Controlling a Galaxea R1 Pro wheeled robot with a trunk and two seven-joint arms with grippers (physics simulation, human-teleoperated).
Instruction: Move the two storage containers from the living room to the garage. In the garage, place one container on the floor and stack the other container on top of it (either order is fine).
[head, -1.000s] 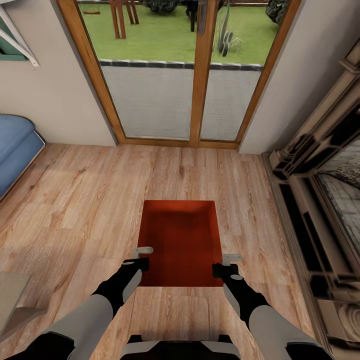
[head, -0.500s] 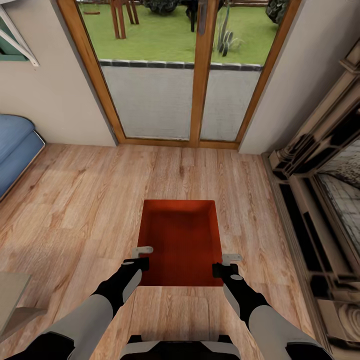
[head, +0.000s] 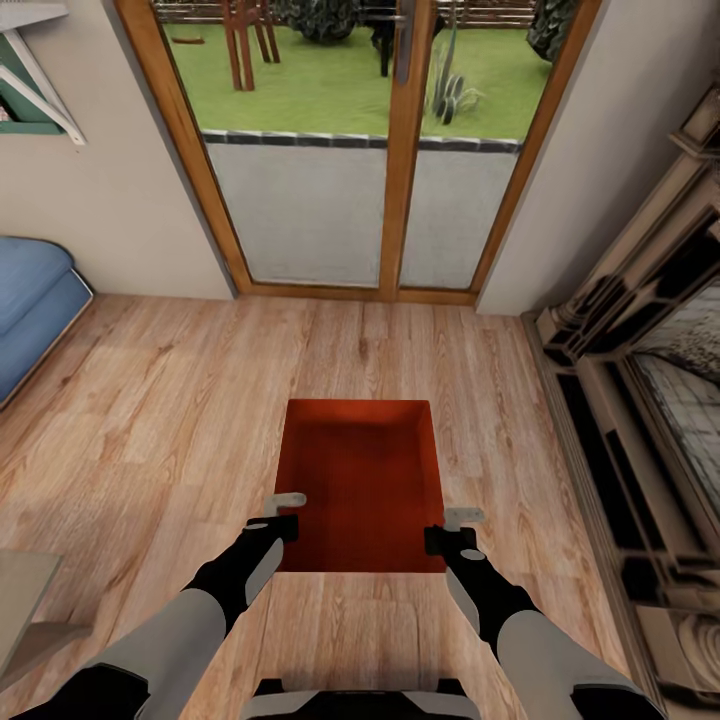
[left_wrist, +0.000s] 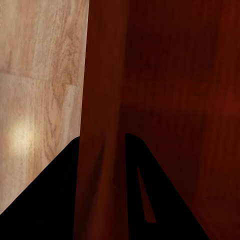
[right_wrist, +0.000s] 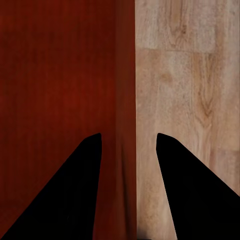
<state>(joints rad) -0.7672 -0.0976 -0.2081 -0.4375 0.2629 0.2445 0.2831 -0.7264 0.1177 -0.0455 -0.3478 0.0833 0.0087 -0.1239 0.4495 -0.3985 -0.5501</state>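
The storage container (head: 362, 485), a red-orange open-top bin with plain straight walls, sat between the two arms over the light wood plank floor (head: 150, 400) of the living room, in front of the wood-framed glass doors (head: 380, 150), with the blue sofa (head: 30, 310) off to the left and the dark fireplace (head: 640, 400) along the right. The left gripper (head: 285, 510) straddled the near end of the bin's left wall, and in the left wrist view one finger lay inside and one outside that wall (left_wrist: 102, 150), closed on it. The right gripper (head: 458, 528) straddled the near end of the right wall (right_wrist: 127, 150), its fingers apart on either side of the thin panel. The bin looked rigid and, being empty, probably light; its smooth walls could slip, so the two opposite long walls were the sensible places to hold, balanced on both sides. Its opening faced straight up and its long axis ran near to far, away from the robot toward the doors. Held only at the near end, the far end might sag or tip down.
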